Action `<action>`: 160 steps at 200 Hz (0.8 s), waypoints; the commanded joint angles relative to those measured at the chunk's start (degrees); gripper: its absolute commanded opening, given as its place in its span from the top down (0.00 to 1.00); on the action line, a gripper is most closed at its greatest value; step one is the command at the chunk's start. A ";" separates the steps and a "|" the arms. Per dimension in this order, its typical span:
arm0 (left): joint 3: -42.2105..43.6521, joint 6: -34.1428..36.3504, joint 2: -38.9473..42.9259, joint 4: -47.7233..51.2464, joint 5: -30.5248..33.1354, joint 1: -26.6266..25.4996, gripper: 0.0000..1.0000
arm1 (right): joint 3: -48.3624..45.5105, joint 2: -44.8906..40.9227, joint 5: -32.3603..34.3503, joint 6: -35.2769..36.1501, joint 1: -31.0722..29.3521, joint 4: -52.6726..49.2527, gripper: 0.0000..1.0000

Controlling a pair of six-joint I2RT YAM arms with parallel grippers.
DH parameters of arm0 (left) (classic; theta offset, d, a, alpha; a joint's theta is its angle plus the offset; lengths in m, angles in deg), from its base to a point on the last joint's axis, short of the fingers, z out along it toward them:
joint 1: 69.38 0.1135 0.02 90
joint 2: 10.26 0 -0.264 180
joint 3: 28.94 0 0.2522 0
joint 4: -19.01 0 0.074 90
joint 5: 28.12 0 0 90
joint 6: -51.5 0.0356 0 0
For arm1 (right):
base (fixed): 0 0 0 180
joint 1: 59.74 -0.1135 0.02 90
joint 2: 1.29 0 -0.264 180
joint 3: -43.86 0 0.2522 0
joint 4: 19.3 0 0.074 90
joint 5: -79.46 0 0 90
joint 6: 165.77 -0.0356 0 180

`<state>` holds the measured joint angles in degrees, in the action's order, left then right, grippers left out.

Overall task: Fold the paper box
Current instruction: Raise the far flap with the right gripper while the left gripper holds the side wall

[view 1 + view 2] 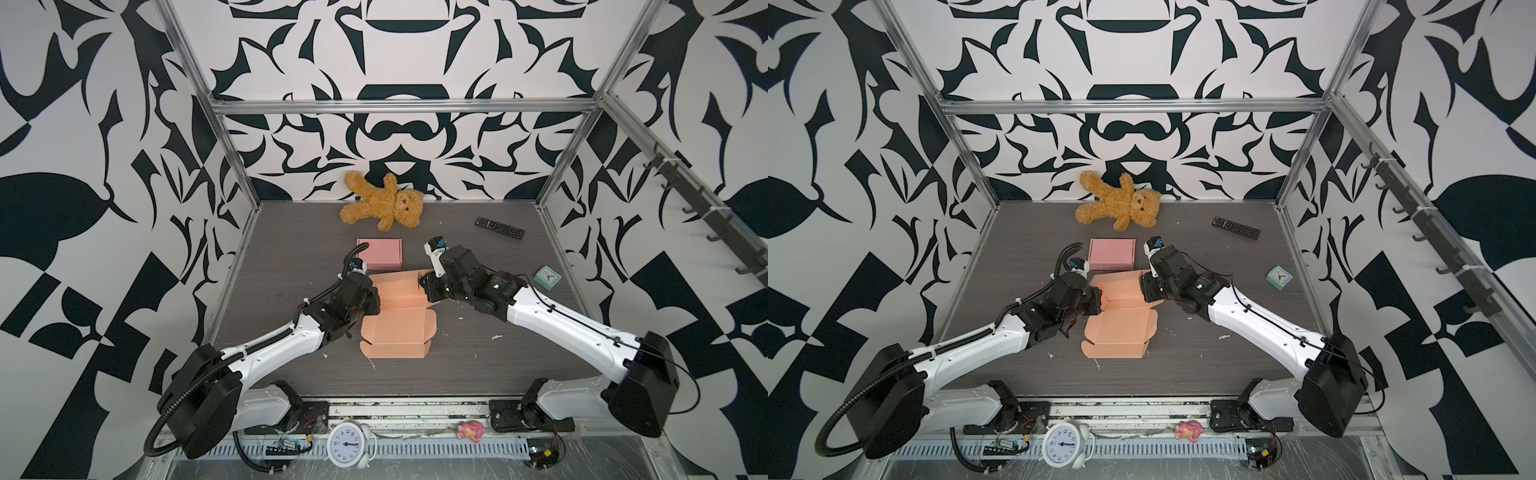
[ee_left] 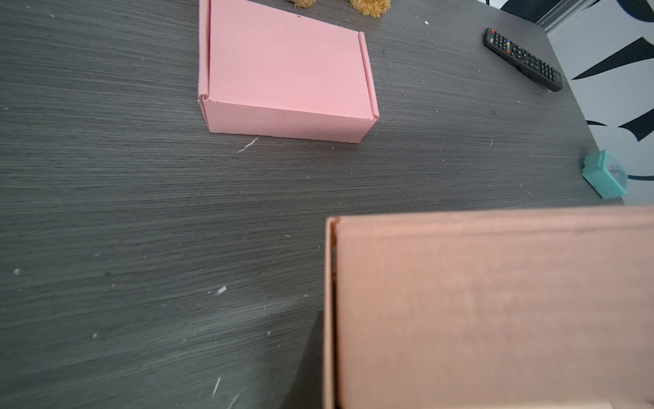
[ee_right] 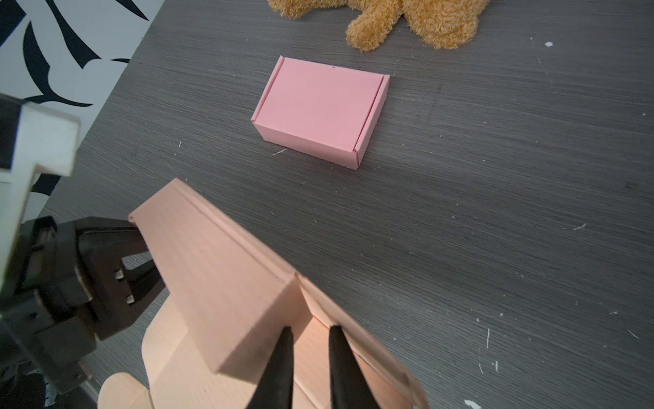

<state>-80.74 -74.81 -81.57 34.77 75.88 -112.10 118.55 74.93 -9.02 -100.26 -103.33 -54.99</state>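
So the paper box (image 1: 399,328) sits about mid-bench, with the flat lid part pointing at the front edge and one long wall (image 3: 219,283) stood up on the side facing the far edge. The finished pink box (image 1: 379,253) is just beyond it, not touching.

The left gripper (image 1: 1098,297) is at the left end of that raised wall with its jaws clamped down; from the right wrist view it looks like they pinch the wall's end. The right gripper (image 3: 311,357) is at the other end, with its fingers a narrow gap apart straddling the corner where the wall meets the side flap (image 3: 354,340). I honestly can't tell if they're pinching paper or just sitting around it.

My take is that the step here is getting that wall squared up and the side flap turned in. To do it well, I'd move both ends together so the wall doesn't twist, and bend right on the crease. Go slow and low too, because thin card like this buckles or drags the base along easily.
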 commanded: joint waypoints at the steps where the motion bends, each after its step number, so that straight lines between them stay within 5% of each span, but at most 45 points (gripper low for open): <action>1: -0.44 -1.46 1.34 -0.68 -1.47 0.78 0.90 | 2.92 -0.41 -0.81 -0.43 -0.26 1.58 0.79; 89: -0.68 0.26 5.30 2.53 -6.40 7.55 0.90 | -3.68 -9.93 -1.85 0.92 -0.26 4.03 0.82; 134: -1.51 2.07 8.68 6.06 -8.54 10.59 0.89 | -10.00 -14.45 -5.53 0.62 -0.33 7.80 1.00; 160: -1.86 2.65 10.13 6.86 -9.75 10.88 0.89 | -12.10 -15.22 -5.41 -0.15 -0.27 8.44 1.00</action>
<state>-80.74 -73.20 -73.24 39.47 68.23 -101.56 107.66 61.16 -13.44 -99.70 -103.36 -49.90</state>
